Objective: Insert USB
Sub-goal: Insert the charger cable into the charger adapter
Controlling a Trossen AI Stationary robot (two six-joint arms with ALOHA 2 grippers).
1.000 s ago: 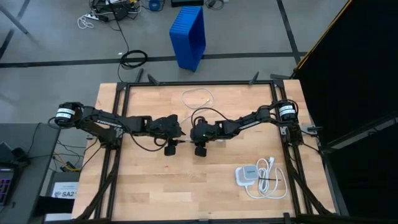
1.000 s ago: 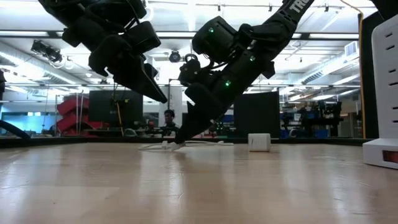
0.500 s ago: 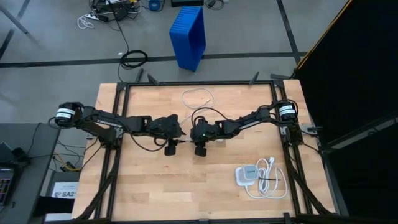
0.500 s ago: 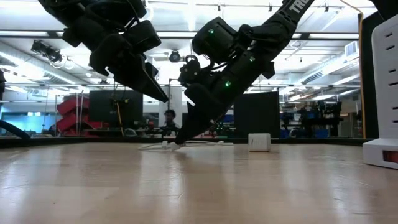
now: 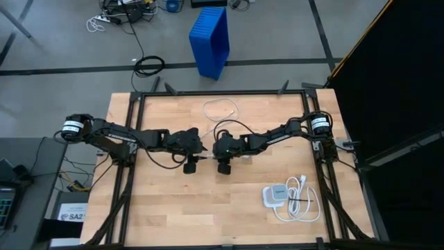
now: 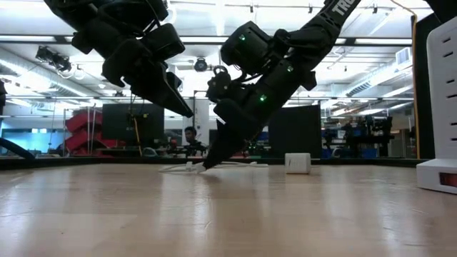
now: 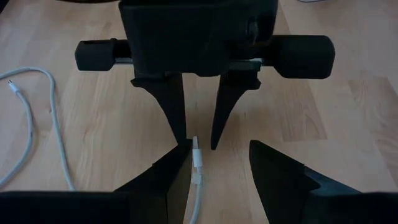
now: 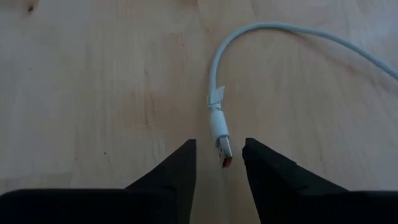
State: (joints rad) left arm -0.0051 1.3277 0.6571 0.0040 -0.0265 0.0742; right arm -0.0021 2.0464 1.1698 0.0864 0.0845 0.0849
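The USB is a thin white cable whose loop [image 5: 220, 109] lies on the wooden table at the far middle. One plug [image 8: 219, 134], with an orange tip, lies flat on the table at the centre. My right gripper [image 8: 219, 163] is open, slanting down, and its fingertips stand on either side of that plug near the tabletop without touching it. My left gripper [image 7: 217, 180] is open and faces it, raised above the table [image 6: 187, 111]. The cable [image 7: 195, 186] runs on the table beneath it. A second plug [image 7: 13, 87] lies farther off.
An upright white socket block [image 5: 276, 195] with its thick white power cord [image 5: 300, 198] lies at the table's near right. A blue bin [image 5: 210, 38] stands on the floor beyond the far edge. Bare wood lies at the near left.
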